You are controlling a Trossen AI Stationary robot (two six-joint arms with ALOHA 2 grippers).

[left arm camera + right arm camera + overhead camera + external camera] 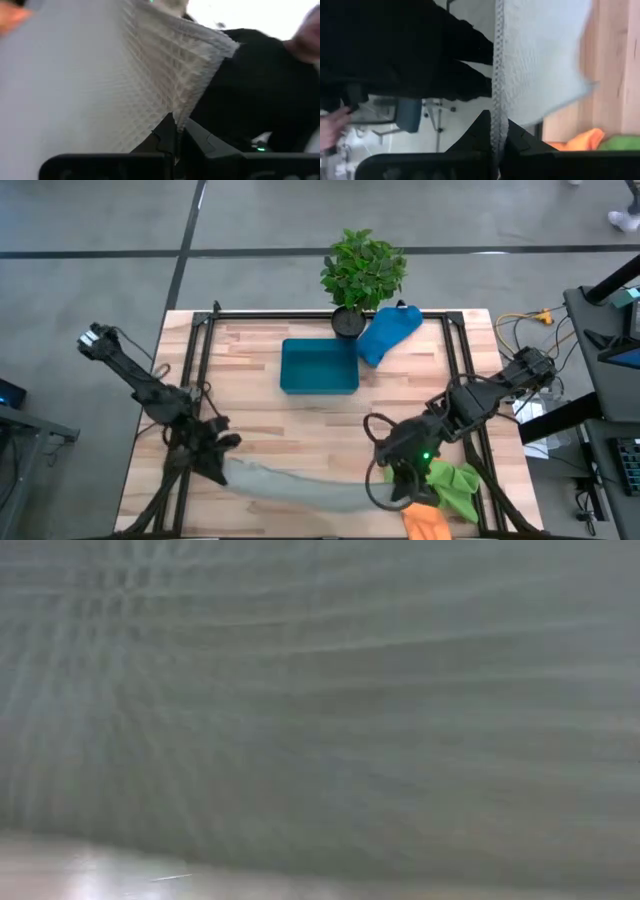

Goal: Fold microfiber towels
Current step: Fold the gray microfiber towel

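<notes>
Landmark: blue tray (pixel 319 367), rigid, rectangular, mid-table toward the far edge.

- Grey-white towel (pixel 300 487): stretched as a long band along the table's near edge, well nearer than the tray, held at both ends. It fills the low view (pixel 320 710). Waffle weave visible.
- Left gripper (pixel 222 463): near and left of the tray, fingers pinched together on the towel's edge (pixel 175 135).
- Right gripper (pixel 398 492): near and right of the tray, fingers clamped on the towel's hemmed edge (pixel 499 130).
- Bright blue towel (pixel 386 333): crumpled, touching the tray's far right corner.
- Lime green towel (pixel 458 483) and orange towel (pixel 428 522): bunched together just beside the right gripper.
- Potted plant (pixel 362 272): just behind the tray.
- Writing, labels: none legible.
</notes>
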